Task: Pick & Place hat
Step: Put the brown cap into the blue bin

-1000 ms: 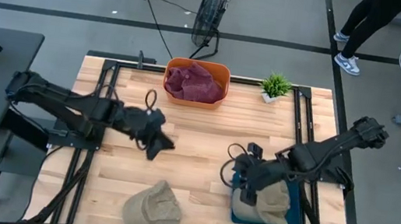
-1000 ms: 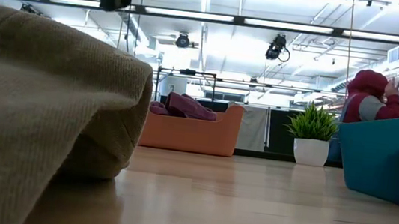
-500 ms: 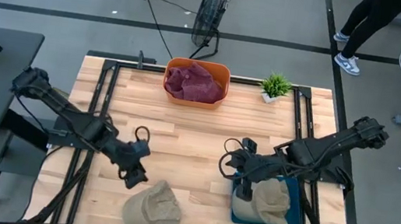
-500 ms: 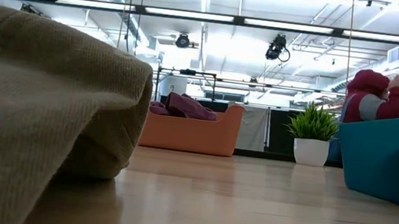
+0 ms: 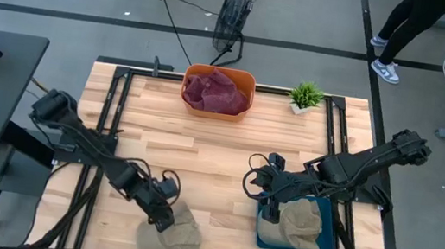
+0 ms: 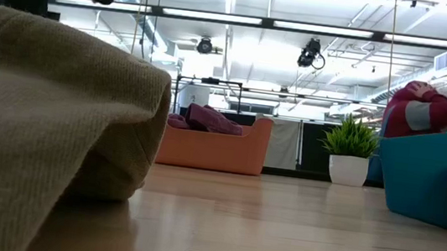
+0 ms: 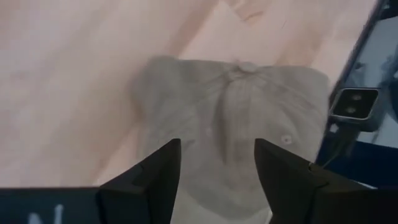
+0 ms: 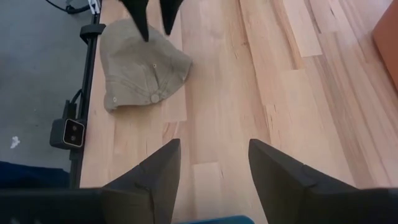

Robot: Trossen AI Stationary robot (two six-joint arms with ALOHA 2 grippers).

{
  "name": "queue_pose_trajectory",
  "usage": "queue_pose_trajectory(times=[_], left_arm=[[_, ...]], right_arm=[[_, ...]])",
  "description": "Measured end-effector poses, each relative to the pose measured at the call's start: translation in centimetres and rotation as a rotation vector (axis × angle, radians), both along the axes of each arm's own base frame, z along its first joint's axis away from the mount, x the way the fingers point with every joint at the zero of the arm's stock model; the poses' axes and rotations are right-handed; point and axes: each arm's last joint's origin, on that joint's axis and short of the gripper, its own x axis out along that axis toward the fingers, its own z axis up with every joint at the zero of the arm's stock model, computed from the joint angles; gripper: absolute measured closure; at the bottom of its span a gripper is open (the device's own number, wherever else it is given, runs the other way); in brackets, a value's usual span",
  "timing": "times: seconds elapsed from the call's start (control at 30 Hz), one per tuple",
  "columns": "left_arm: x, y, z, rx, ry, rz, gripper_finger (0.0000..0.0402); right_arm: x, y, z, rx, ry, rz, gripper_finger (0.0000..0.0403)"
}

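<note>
Having dropped since prev frame, left tool (image 5: pixel 164 214) seemingly open over hat (image 5: pixel 174 236).

no readable text, labels or numbers

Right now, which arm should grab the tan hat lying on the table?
Left. The left gripper is open right above the tan hat; the right gripper hovers open by the blue bin, farther off.

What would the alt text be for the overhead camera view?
The left hand, open, hangs over a tan fabric cap at the wooden table's front edge. The right hand, open, waits beside a teal bin holding a second cap.
</note>
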Motion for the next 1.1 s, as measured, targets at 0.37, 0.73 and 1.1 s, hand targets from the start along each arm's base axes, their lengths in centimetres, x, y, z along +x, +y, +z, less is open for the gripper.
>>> queue_pose_trajectory(times=[0.37, 0.73, 1.1], left_arm=[[0.5, -1.4, -3.5, 0.023, 0.100, 0.034, 0.0197], [0.9, -1.6, -5.2, 0.056, 0.140, 0.010, 0.0271], [3.9, -1.9, -1.8, -0.043, -0.027, 0.059, 0.0382]], right_arm=[[0.0, 0.0, 0.0, -0.004, 0.002, 0.004, 0.0209], [0.0, 0.0, 0.0, -0.023, 0.001, 0.025, 0.0209], [0.6, 0.3, 0.4, -0.015, -0.074, 0.049, 0.0209]])
